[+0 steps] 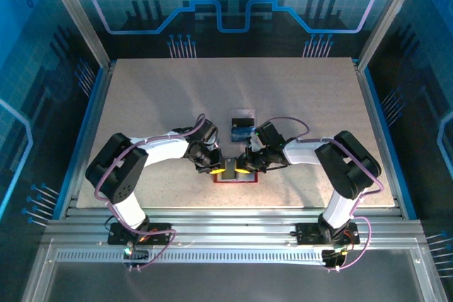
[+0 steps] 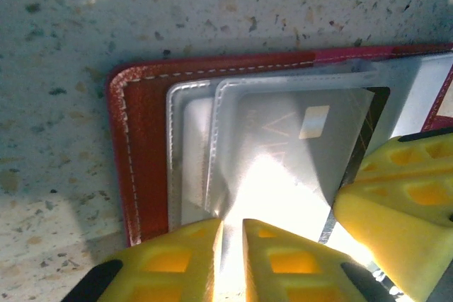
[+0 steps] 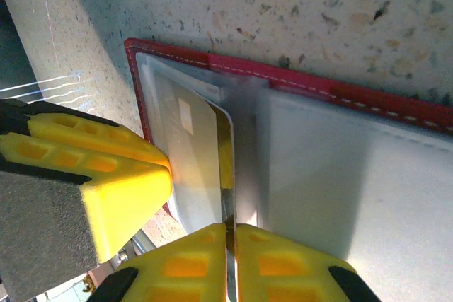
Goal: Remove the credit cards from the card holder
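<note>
Right now my right pincer (image 3: 228, 235) stands slightly open astride the edge of a dark, flat plastic credit card with a pale chip (image 3: 190, 148); the card sits mostly inside a cloudy clear pocket of the small red leather-like folding card holder (image 2: 141, 146), which lies open and flat on the pale speckled table (image 2: 212, 12) between my two arms; my left pincer (image 2: 230, 235) stands at the near edge of the same pocket, its yellow fingers only a sliver apart, and I cannot tell whether the sleeve is pinched between them or merely lies under them; further out on the table, apart from the holder, lie two loose cards, one blue and one dark (image 1: 241, 134).

I judge the card light and stiff but glossy and slick, so a grip on a narrow strip of its edge could slip; the soft pocket will likely cling to its faces; the holder looks light and floppy too, and would probably ride along with the card unless pinned down; the best hold on the card seems to be its exposed edge, taken squarely and as deep as the pocket allows, then drawn along the pocket rather than upward; the holder wants pressing on its sleeve or red cover beside the card, not on the card itself.
</note>
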{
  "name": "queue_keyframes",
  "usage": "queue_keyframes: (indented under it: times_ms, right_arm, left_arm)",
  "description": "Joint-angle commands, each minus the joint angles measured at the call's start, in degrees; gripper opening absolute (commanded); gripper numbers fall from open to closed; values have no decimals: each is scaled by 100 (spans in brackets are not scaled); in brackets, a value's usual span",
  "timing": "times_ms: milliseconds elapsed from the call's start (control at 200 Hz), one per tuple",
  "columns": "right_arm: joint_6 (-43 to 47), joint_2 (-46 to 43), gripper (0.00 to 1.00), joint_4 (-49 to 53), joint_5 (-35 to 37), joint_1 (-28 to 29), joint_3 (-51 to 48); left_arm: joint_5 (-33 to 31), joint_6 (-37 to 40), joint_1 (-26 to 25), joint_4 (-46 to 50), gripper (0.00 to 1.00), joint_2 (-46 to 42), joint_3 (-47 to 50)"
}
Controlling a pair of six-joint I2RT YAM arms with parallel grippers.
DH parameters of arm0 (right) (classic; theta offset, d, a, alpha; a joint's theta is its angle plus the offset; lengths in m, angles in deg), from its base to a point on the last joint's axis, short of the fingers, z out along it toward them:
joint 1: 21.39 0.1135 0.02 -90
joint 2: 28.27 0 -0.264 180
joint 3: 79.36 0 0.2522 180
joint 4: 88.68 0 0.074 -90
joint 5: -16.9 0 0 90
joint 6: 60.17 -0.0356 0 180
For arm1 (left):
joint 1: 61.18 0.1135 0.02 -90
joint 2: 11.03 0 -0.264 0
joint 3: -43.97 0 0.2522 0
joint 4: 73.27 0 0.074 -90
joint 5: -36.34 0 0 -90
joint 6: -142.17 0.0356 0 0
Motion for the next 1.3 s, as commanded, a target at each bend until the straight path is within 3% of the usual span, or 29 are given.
queue_keyframes:
  times_ms: [0,850,1296]
  right_arm:
    - [-25,-57,11,94,-13,50,-47]
    - [380,-736,7,811,142,-276,-143]
    - [1253,-1430,0,2352,537,-475,427]
  left_arm:
    - [-341,142,-35,460,20,94,-35]
    - [-352,131,-45,562,24,53,-100]
    - [-241,74,-82,596,25,-337,-292]
